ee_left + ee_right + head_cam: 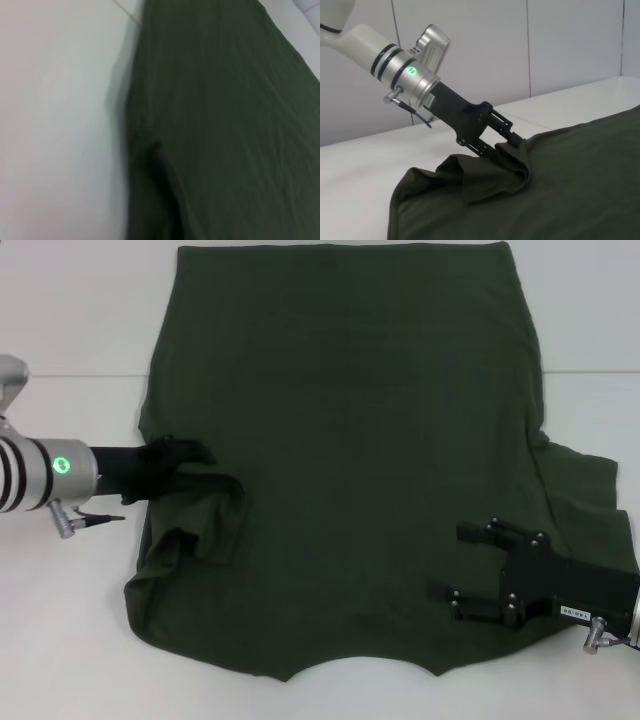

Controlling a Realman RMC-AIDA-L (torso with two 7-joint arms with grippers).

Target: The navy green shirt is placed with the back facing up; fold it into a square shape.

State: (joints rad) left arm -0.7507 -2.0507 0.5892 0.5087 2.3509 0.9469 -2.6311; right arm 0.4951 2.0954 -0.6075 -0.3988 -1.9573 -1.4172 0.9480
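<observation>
1. Head view: the large dark olive-green cotton shirt (pixel 350 440) is lying spread over a plain white tabletop (pixel 70 620), plain side up, its far edge reaching the top of the picture. A faint seam line is crossing the tabletop from side to side behind the arms. The black left gripper (pixel 185 453) is reaching in from the left, and its fingers are parted at the shirt's left sleeve area, where the cloth is bunching into a raised fold. The black right gripper (pixel 470 565) is hovering over the shirt's near right part, its fingers standing apart with nothing between them.

2. Left wrist view: the shirt is filling one side of the picture, wrinkling along its edge, and bare white tabletop is lying just beside it. No fingers are showing here.

3. Right wrist view: the left gripper is angling down onto the lifted fold, its fingers standing apart at the cloth. Behind the table, a pale panelled wall (pixel 520 50) with thin vertical joints is closing off the room.
</observation>
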